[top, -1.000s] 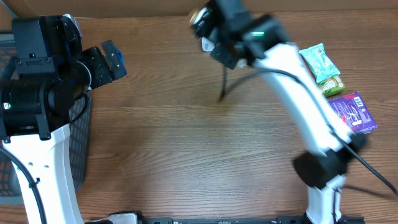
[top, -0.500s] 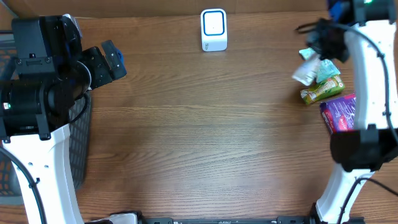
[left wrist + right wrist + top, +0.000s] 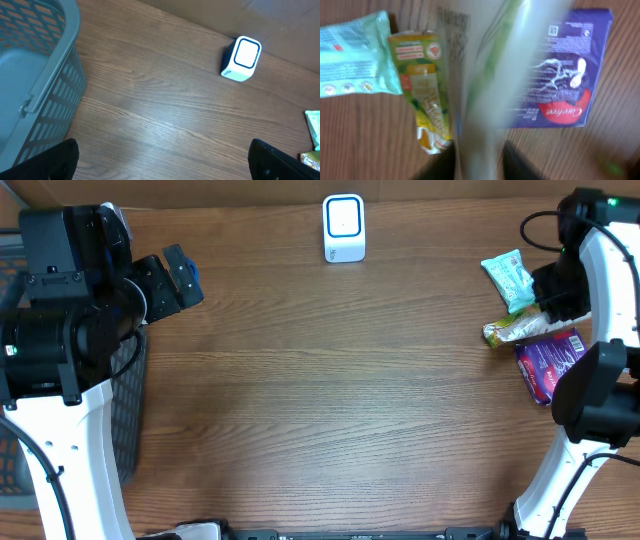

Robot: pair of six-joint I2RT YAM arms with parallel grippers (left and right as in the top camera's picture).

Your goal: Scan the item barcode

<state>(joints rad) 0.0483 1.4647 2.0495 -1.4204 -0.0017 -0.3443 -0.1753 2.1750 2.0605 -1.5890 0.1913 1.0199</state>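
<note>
Blurred packet (image 3: 485,85), long axis along right end effector (image 3: 480,161), grip unclear; left end effector (image 3: 162,159) spread

The one word I can read is "Carefree", in white script on a red patch of the purple packet (image 3: 570,65), just right of the right claw (image 3: 480,162). The print on the yellow-green packet (image 3: 422,90), left of that claw, is too small to read.

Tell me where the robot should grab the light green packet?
Likely from straight above, pinching across the narrow middle of the light green packet. It lies flat on the table, long and slim, with bare wood along one long edge.
</note>
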